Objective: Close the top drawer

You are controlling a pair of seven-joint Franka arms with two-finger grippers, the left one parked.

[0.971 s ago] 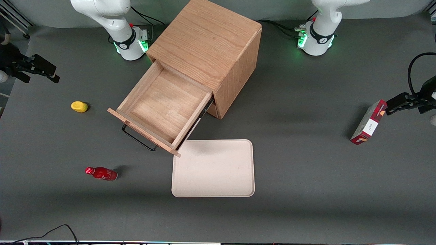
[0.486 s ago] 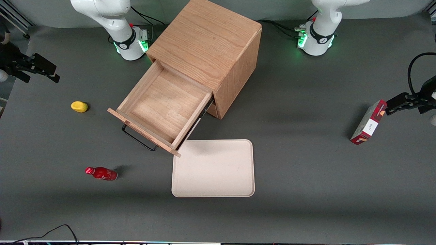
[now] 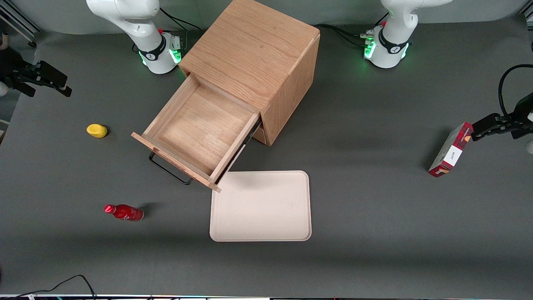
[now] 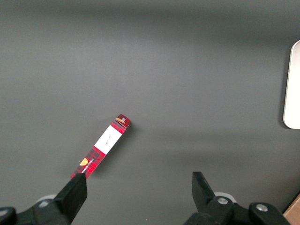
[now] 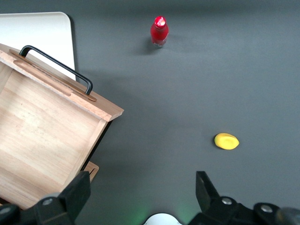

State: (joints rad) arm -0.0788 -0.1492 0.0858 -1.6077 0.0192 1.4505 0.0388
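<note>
The top drawer of the light oak cabinet stands pulled far out and is empty. Its thin black wire handle is on the flat front, which faces the front camera at an angle. The right wrist view shows the drawer and handle too, with a corner of the lower drawer under it. My right gripper hangs open and empty at the working arm's end of the table, well apart from the drawer. Its fingers are spread wide over bare table.
A cream tray lies flat in front of the drawer, nearer the front camera. A red bottle stands upright and a small yellow object sits between gripper and drawer. A red box stands at the parked arm's end.
My right gripper has shifted slightly away from the front camera. The drawer and the other things have not moved.
</note>
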